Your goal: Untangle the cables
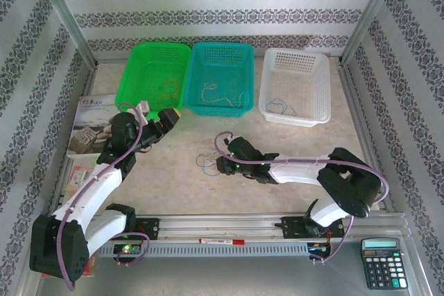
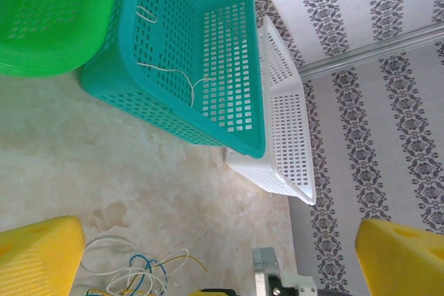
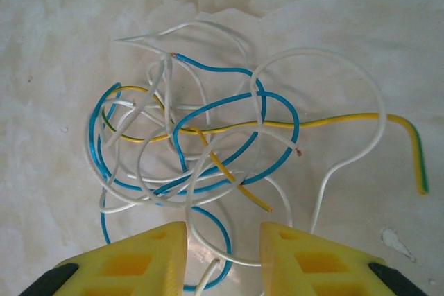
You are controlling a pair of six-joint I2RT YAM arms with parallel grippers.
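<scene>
The cables [image 1: 207, 163] lie in a messy pile on the table [image 1: 277, 140], a bit left of the middle in the top view. In the right wrist view, blue, white and yellow ones loop over and under each other. One yellow one runs out to the right side of that view.

The right gripper [image 1: 220, 165] is low, just beside the pile. In its own view the yellow fingers [image 3: 139, 261] sit at the bottom, part way apart and not pinching. A white and blue loop lies in the gap between them.

The left gripper [image 1: 170, 116] is up and to the left of the pile, near the teal basket [image 1: 220, 52]. It is spread wide and holds nothing.

A green basket [image 1: 156, 50], the teal one and a white basket [image 1: 295, 60] stand in a row at the top. A thin white cable [image 2: 173, 77] lies in the teal basket.
</scene>
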